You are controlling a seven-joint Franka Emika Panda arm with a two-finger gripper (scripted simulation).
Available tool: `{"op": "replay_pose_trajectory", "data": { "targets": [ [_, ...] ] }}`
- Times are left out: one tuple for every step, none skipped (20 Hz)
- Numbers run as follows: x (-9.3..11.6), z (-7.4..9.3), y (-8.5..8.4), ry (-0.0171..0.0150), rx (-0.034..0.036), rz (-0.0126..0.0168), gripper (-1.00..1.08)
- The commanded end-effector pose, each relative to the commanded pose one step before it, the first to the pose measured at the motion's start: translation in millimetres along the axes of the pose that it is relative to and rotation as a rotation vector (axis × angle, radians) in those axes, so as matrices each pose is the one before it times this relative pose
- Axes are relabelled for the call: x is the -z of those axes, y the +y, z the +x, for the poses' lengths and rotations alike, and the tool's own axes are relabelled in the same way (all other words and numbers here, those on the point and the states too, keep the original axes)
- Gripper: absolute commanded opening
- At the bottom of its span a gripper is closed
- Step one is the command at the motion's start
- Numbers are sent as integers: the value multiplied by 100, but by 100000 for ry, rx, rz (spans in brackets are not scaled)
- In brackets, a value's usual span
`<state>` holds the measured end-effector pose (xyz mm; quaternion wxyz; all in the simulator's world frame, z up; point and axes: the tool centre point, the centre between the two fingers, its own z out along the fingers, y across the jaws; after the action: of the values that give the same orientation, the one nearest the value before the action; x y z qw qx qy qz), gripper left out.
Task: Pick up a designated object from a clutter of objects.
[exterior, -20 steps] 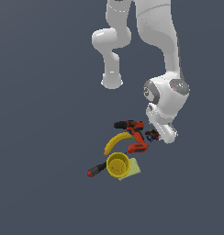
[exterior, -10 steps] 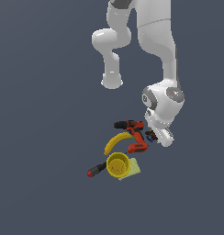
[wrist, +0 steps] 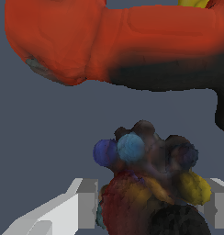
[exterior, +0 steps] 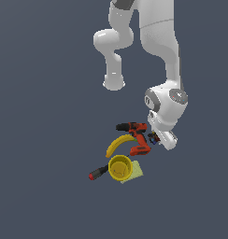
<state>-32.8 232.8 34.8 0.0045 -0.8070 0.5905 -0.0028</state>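
Observation:
The designated object (wrist: 146, 183), a tiny dark lumpy thing with blue, red and orange bits, fills the lower part of the wrist view. It sits between my two white fingertips (wrist: 87, 204), which press on both of its sides. In the exterior view it shows as a small dark speck (exterior: 153, 137) under my gripper (exterior: 156, 138), just to the exterior view's right of the red-and-black drill (exterior: 137, 137). The gripper is shut on it, low down by the clutter. The drill's red body (wrist: 114, 41) lies close behind the object in the wrist view.
To the exterior view's left of the drill and below it lie a yellow banana (exterior: 118, 144), a yellow cup (exterior: 119, 167), a red-and-black screwdriver (exterior: 98, 173) and a pale yellow-green flat piece (exterior: 136, 172). The floor is dark grey.
The arm's wrist has come down a little towards the clutter over the last second. The clutter has not moved.

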Motion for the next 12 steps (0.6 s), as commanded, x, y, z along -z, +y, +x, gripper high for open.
{"op": "replay_pose_trajectory", "data": {
  "targets": [
    [-511,23,385,101,51,-1062,-100],
    [516,-15,-372,-59,-44,1055,-100],
    [25,13,1,0,0,0,-100],
    [74,39,4,0,0,0,-100],
    [124,66,7,0,0,0,-100],
    [174,92,10,0,0,0,-100],
    [224,118,13,0,0,0,-100],
    [274,145,15,0,0,0,-100],
    [325,172,18,0,0,0,-100],
    [352,188,20,19,18,-41,-100],
    [429,226,24,0,0,0,-100],
    [482,253,27,0,0,0,-100]
  ]
}}
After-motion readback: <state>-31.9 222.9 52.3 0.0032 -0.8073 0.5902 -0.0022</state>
